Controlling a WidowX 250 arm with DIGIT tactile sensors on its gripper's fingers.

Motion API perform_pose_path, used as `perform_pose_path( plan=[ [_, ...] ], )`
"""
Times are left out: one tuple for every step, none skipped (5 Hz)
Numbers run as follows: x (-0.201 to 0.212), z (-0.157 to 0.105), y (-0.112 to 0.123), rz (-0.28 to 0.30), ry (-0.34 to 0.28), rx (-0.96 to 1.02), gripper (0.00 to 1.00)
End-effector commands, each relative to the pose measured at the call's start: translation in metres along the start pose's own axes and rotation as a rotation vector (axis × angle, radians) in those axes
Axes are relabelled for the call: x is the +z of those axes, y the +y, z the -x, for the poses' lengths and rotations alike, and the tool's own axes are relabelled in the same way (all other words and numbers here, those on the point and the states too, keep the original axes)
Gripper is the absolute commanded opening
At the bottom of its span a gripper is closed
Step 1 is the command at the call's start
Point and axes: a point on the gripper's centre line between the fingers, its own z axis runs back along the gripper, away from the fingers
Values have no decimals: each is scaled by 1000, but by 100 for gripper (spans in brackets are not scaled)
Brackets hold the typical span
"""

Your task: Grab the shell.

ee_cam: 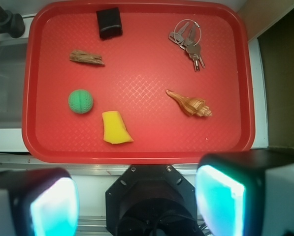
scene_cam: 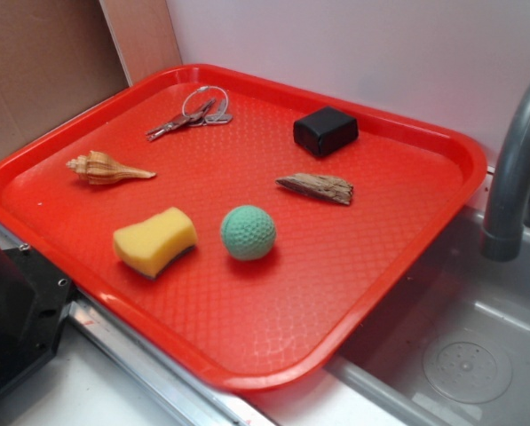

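Observation:
The shell (scene_cam: pixel 105 168) is a tan-and-cream spiral conch with a thin pointed tail, lying on the left side of the red tray (scene_cam: pixel 362 284). From the wrist view the shell (ee_cam: pixel 191 104) lies on the tray's right half, ahead of me. My gripper (ee_cam: pixel 137 201) hangs high above the tray's near edge and is open, with nothing between its two glowing pads (ee_cam: pixel 219 199). The exterior view does not show the gripper.
Also on the tray are a yellow sponge (scene_cam: pixel 154 240), a green ball (scene_cam: pixel 248 232), a brown wood chip (scene_cam: pixel 317 187), a black box (scene_cam: pixel 325 130) and a bunch of keys (scene_cam: pixel 193 114). A sink (scene_cam: pixel 460 355) with a grey faucet (scene_cam: pixel 513 177) lies to the right. The robot base (ee_cam: pixel 151 201) sits by the tray's near edge.

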Motion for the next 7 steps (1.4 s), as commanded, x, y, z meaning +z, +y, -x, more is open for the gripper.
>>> perform_pose_path(
  plan=[
    [0,0,0,0,0,0,100],
    [-22,-38,10,-36,40,-30,100],
    [-33,-63,14,-60,36,-49,100],
    [-41,-86,14,-82,53,-241,100],
    [-84,-75,36,-24,182,-486,100],
    [-117,-55,45,33,241,-734,100],
    [-123,-53,56,31,243,-984,100]
  ],
)
